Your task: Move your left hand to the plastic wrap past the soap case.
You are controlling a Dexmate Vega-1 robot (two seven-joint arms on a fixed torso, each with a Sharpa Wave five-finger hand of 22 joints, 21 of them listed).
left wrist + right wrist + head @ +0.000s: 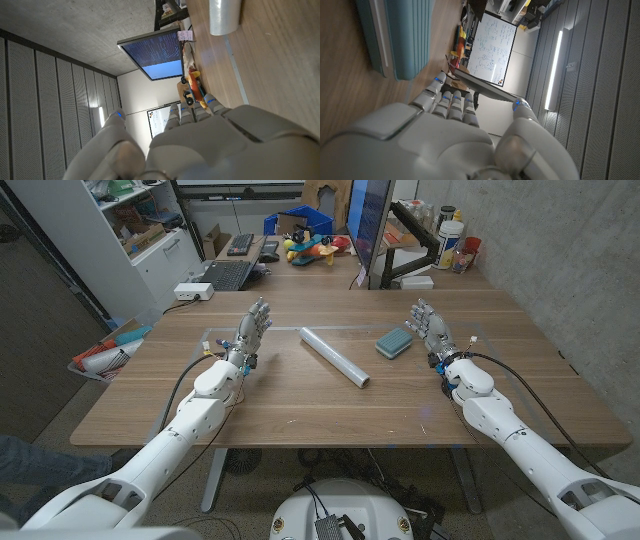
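Left hand (250,332) left of centre, fingers apart, grasping nothing, apart from wrap. Wrap (334,356) lies diagonally at frame centre on table (300,410). Soap case (394,342) right of wrap. Right hand (432,330) beside case, released.

Plastic wrap (335,357) lies between left hand (251,330) and soap case (394,342).
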